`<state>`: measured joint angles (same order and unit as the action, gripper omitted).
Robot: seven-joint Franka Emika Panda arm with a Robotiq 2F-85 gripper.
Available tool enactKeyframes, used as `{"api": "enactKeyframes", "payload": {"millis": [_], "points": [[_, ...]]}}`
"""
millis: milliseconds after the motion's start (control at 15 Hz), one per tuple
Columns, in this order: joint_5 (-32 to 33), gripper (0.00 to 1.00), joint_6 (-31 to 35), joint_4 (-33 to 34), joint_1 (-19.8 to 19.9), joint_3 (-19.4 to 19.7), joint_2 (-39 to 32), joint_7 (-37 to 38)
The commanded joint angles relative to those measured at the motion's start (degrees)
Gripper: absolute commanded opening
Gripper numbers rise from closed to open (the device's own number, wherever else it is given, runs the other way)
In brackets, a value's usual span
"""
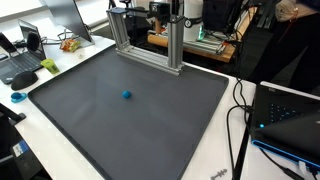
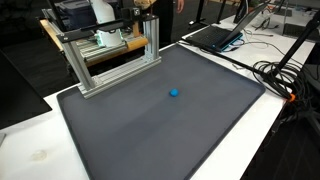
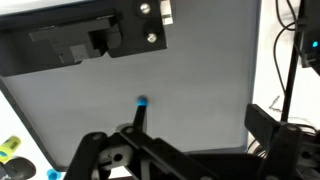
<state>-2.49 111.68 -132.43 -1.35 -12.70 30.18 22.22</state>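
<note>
A small blue ball (image 1: pixel 127 96) (image 2: pixel 174 93) lies alone near the middle of a large dark grey mat (image 1: pixel 150 130) (image 2: pixel 150 135). In the wrist view my gripper (image 3: pixel 197 110) looks down on the mat (image 3: pixel 200 65) from well above, with its jaws wide apart and nothing between them. The ball (image 3: pixel 141 101) shows just past the tip of the thin left finger (image 3: pixel 137 118). The broad right finger (image 3: pixel 262 124) is near the mat's right edge. The gripper itself does not show in either exterior view.
An aluminium frame (image 1: pixel 150 40) (image 2: pixel 112 62) (image 3: pixel 90 35) stands at the mat's far edge. Laptops (image 1: pixel 285 115) (image 2: pixel 215 35) and black cables (image 1: pixel 240 110) (image 2: pixel 280 75) crowd one side. Another laptop (image 1: pixel 20 60) and small items lie on the white table (image 1: pixel 55 75).
</note>
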Motion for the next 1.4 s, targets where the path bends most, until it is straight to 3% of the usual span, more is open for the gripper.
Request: {"api": "enactKeyframes", "payload": {"millis": [0, 667, 733, 1333], "points": [[3.4, 1.00, -1.0, -0.4, 0.7, 3.5, -1.1, -5.4], [5.9, 1.00, -0.6, -10.3, 3.4, 10.0, 2.8, -11.0], [4.8, 1.00, -0.7, -7.1, 2.9, 8.9, -0.5, -9.3], [5.5, 1.00, 0.1, -11.2, 3.1, 10.1, 1.8, -12.0]]}}
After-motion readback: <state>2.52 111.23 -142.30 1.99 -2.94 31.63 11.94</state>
